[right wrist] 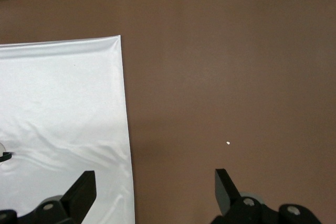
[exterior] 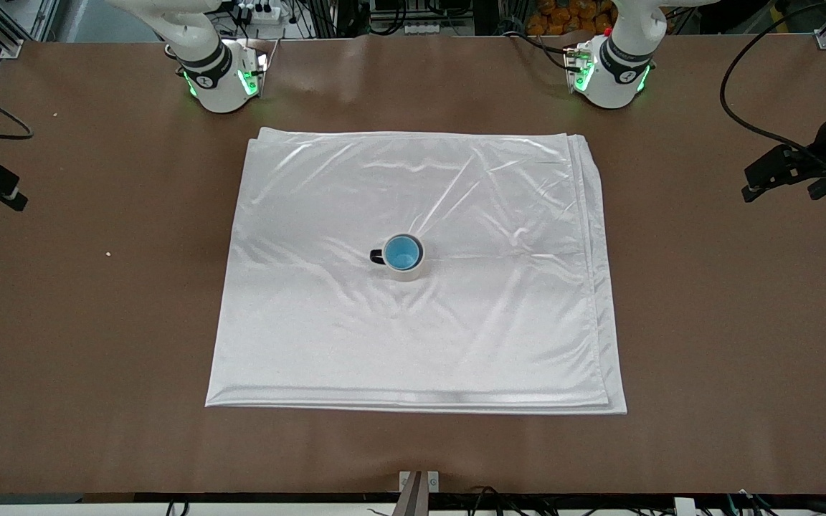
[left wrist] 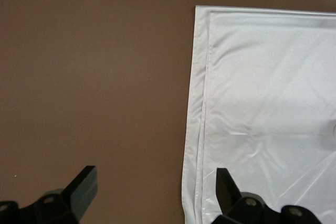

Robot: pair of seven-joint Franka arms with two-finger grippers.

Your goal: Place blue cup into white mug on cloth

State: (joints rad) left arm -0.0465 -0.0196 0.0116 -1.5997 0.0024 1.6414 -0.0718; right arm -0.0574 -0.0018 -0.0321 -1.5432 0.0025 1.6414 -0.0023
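The white mug (exterior: 406, 272) with its black handle (exterior: 377, 255) stands upright near the middle of the cloth (exterior: 413, 344). The blue cup (exterior: 402, 252) sits inside it, bright blue interior showing. My left gripper (left wrist: 156, 177) is open and empty, high over the cloth's edge (left wrist: 202, 103) toward the left arm's end of the table. My right gripper (right wrist: 154, 178) is open and empty too, high over the cloth's edge (right wrist: 123, 103) toward the right arm's end. Both hang well away from the mug.
Brown table (exterior: 707, 322) surrounds the cloth on all sides. Both arm bases (exterior: 223, 75) (exterior: 610, 72) stand along the table edge farthest from the front camera. A small white crumb (exterior: 107, 253) lies on the table toward the right arm's end.
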